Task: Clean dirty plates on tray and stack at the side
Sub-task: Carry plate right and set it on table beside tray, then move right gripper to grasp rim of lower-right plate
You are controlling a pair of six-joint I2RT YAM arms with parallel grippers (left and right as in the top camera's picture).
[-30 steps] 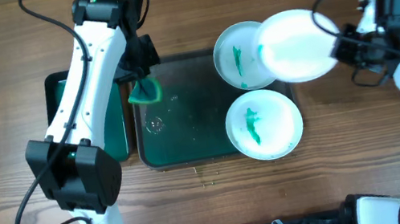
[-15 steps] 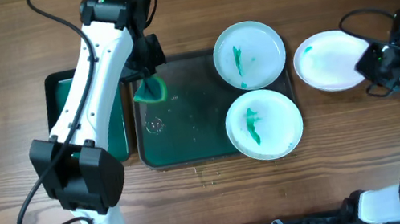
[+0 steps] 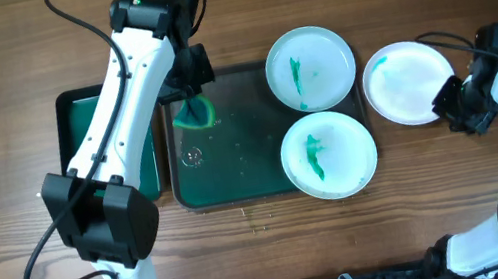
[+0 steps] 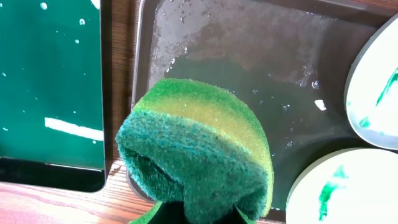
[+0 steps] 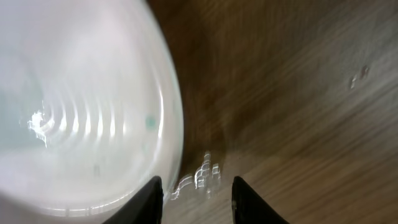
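Observation:
Two plates with green streaks lie on the dark tray point(image 3: 233, 162), one at the back right point(image 3: 310, 68) and one at the front right point(image 3: 329, 154). A third plate, with a small green smear, rests on the table to the right of the tray. My right gripper point(image 3: 448, 102) is at that plate's right edge. In the right wrist view its jaws point(image 5: 196, 202) stand open over wet wood, with the plate point(image 5: 81, 106) just left of the left finger point(image 5: 152, 200). My left gripper point(image 3: 190, 104) is shut on a green sponge point(image 4: 199, 149) above the tray's wet left part point(image 4: 249, 62).
A smaller dark tray point(image 3: 76, 138) with a green base sits left of the big tray, partly under my left arm. Water drops lie on the wood by the right fingers. Bare wooden table surrounds the trays, with cables behind both arms.
The right gripper carried the third plate off to the right, set it on the table and opened. The left arm drifted slightly right with the sponge.

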